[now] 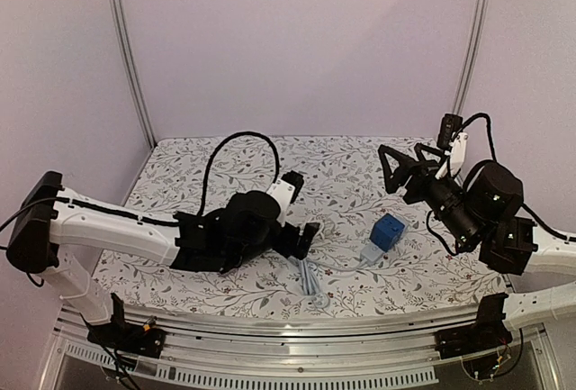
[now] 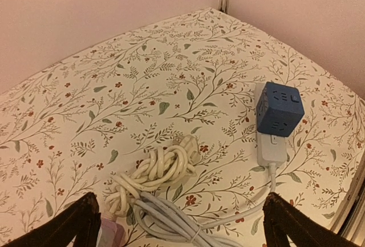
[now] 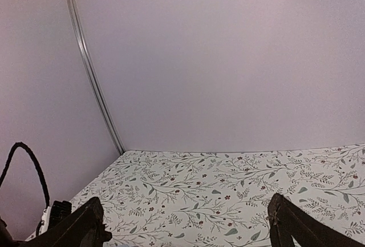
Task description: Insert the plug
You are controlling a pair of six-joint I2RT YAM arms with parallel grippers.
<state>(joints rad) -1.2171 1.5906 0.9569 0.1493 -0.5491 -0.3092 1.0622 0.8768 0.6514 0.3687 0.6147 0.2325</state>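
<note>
A blue cube socket [image 2: 278,108] stands on the floral table with a white block [image 2: 271,149] plugged into its near side; it also shows in the top view [image 1: 389,230]. A cream coiled cord [image 2: 151,173] with its plug head [image 2: 193,144] lies in front of my left gripper [image 2: 182,233], beside a tied grey-white cable bundle [image 2: 177,221]. My left gripper [image 1: 303,239] is open and empty, well above the cords. My right gripper [image 1: 390,172] is open and empty, raised to the cube's far right, facing the back wall [image 3: 185,233].
A pinkish piece [image 2: 112,237] sits at the cord's near left end. The floral cloth [image 1: 225,165] ends at metal corner posts [image 1: 126,48] and walls. The left arm's black cable loop [image 1: 236,142] arches over the table. A metal rail [image 1: 297,340] runs along the near edge.
</note>
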